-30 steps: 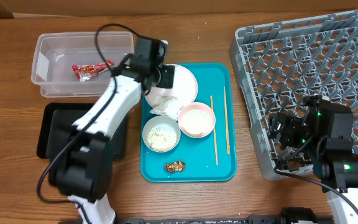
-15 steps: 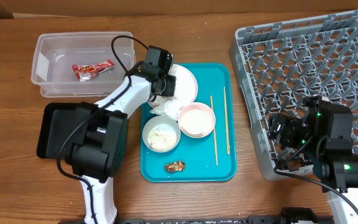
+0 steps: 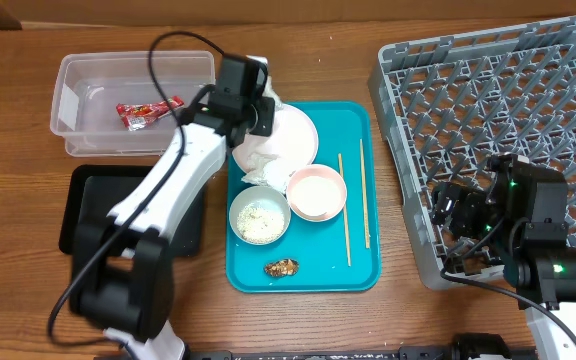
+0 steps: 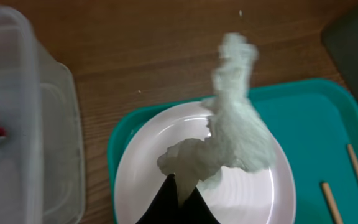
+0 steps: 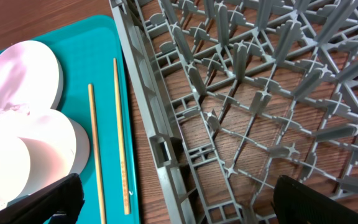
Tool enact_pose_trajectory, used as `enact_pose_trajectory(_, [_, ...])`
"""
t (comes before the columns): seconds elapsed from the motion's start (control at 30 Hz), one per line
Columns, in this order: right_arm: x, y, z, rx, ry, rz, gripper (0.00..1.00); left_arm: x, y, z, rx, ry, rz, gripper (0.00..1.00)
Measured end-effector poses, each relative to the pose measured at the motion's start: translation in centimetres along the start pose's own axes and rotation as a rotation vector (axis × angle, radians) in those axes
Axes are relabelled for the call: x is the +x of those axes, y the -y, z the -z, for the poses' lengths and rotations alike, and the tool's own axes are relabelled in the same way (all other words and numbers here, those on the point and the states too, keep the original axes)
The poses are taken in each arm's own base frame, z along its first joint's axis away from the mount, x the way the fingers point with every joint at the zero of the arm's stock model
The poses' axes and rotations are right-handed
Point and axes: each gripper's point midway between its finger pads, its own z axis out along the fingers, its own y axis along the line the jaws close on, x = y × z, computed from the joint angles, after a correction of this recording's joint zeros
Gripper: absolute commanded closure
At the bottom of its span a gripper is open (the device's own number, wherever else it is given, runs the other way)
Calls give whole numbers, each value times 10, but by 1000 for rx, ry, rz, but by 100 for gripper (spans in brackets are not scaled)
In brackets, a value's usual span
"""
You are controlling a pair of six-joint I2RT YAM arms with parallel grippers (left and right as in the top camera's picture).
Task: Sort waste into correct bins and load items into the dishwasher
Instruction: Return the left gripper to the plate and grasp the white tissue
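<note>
My left gripper (image 4: 180, 186) is shut on the crumpled white napkin (image 4: 238, 130), which hangs from the fingertips above the pale round plate (image 4: 135, 180). From overhead, that gripper (image 3: 258, 100) sits at the plate's (image 3: 296, 135) back-left edge, between the teal tray and the clear tub (image 3: 78, 140). A red wrapper (image 3: 148, 110) lies inside the tub. Another crumpled white piece (image 3: 261, 168) rests by the plate. My right gripper (image 5: 185, 205) stands open over the grey dish rack's (image 5: 260, 93) left front rim, holding nothing.
The teal tray (image 3: 358, 270) carries a pink bowl (image 3: 316, 192), a bowl of rice (image 3: 259, 217), a brown scrap (image 3: 282, 267) and two chopsticks (image 3: 344, 215). The black tray (image 3: 83, 215) lies in front of the tub, partly under my left arm.
My left gripper closed on the napkin and pulled it up off the plate, shifting slightly back and left. The right arm has stayed put.
</note>
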Motion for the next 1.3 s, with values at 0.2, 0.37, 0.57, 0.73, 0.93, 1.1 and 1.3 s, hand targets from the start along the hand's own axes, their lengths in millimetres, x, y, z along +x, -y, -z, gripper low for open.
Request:
enact_pose_trajectory(0.2, [0, 0, 0, 0, 0, -1, 0, -23, -31, 44, -125, 89, 24, 96])
enact_pose_trajectory(0.37, [0, 0, 0, 0, 0, 0, 0, -24, -82, 51, -260, 91, 86, 96])
enact_pose_trajectory(0.57, [0, 0, 0, 0, -1, -1, 0, -22, -136, 58, -361, 91, 163, 78])
enact_pose_trajectory(0.73, [0, 0, 0, 0, -1, 0, 0, -15, -158, 62, -396, 69, 199, 39])
enact_pose_trajectory(0.93, [0, 0, 0, 0, -1, 0, 0, -2, -123, 52, -208, -3, 192, 44])
enact_pose_trajectory(1.1, [0, 0, 0, 0, -2, 0, 0, 16, -54, 47, 40, -98, 126, 37])
enact_pose_trajectory(1.3, [0, 0, 0, 1, -2, 0, 0, 35, 8, 42, 170, -160, -66, 33])
